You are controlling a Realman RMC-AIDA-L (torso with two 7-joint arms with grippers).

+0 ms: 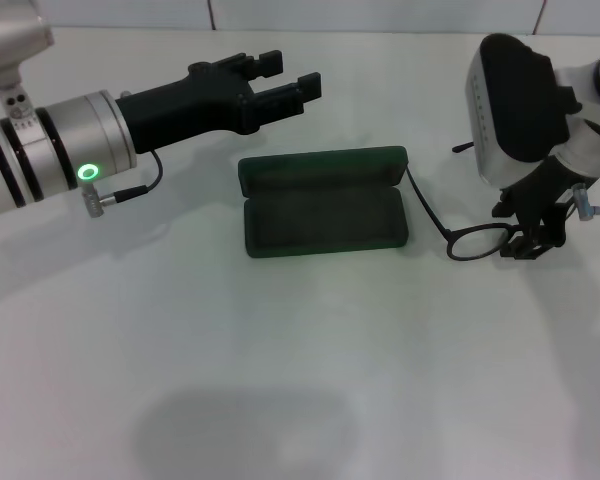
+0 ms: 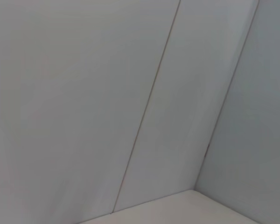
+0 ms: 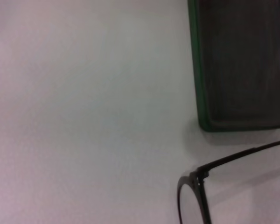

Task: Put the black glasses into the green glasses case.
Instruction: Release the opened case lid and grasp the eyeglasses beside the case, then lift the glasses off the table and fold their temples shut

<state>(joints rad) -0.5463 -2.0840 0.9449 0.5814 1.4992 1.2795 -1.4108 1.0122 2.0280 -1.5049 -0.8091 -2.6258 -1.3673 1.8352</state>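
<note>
The green glasses case (image 1: 323, 217) lies open in the middle of the white table, its lid tilted up on the far side. The black glasses (image 1: 450, 236) lie just right of it; one lens and one temple arm, which reaches toward the case's far right corner, are visible. My right gripper (image 1: 536, 236) is down over the other half of the glasses and hides it. The right wrist view shows the case's end (image 3: 242, 70) and a lens rim with its temple (image 3: 200, 179). My left gripper (image 1: 294, 76) is open and empty, hovering above the table beyond the case.
The white table (image 1: 280, 380) stretches toward the near edge. The left wrist view shows pale wall panels (image 2: 84, 93) and a corner of the table.
</note>
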